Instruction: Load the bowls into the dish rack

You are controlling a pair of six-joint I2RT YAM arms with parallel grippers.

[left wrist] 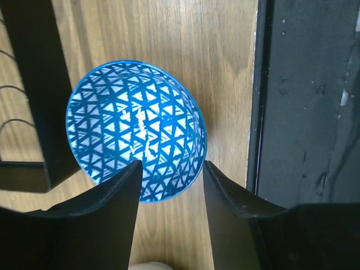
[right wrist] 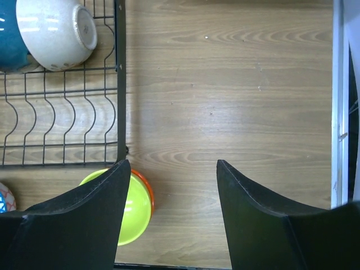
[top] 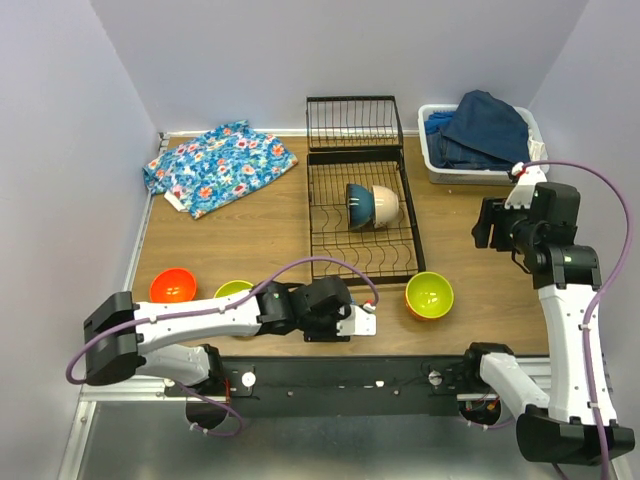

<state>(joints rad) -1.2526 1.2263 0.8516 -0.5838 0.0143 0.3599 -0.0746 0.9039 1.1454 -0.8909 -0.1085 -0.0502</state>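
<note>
Operator: Bowls first. Where are they?

Spotter: Two stand on edge in the dish rack (top: 365, 255), side by side near its middle: a dark blue bowl (top: 358, 205) and a beige bowl (top: 387, 204). Your right wrist camera cuts the blue one off at the frame's left edge. On the table (top: 250, 230), a red-orange bowl (top: 172, 286) lies at the near left. A yellow-green bowl (top: 232, 291) sits just beside it, partly covered by your left arm. An orange bowl with a lime-green inside (top: 429, 295) sits just off the rack's near right corner. From the right wrist, one finger hides part of it.

Operator: And the patterned one?

Spotter: From above you can't see it. Your left gripper (top: 362, 321) covers that spot, just in front of the rack's near edge. The left wrist view shows the blue-white patterned bowl (left wrist: 136, 129) on the wood. Its near rim lies between the parted fingers (left wrist: 112, 214). I can't tell whether either one touches it.

Operator: Right side?

Spotter: Your right gripper (right wrist: 171, 169) hangs spread wide over the table to the right of the rack. Only wood shows between its fingers.

Operator: Anything else back there?

Spotter: A floral cloth (top: 220, 165) lies at the far left. A white bin (top: 432, 165) at the far right is mostly covered by blue clothes (top: 485, 125).
</note>
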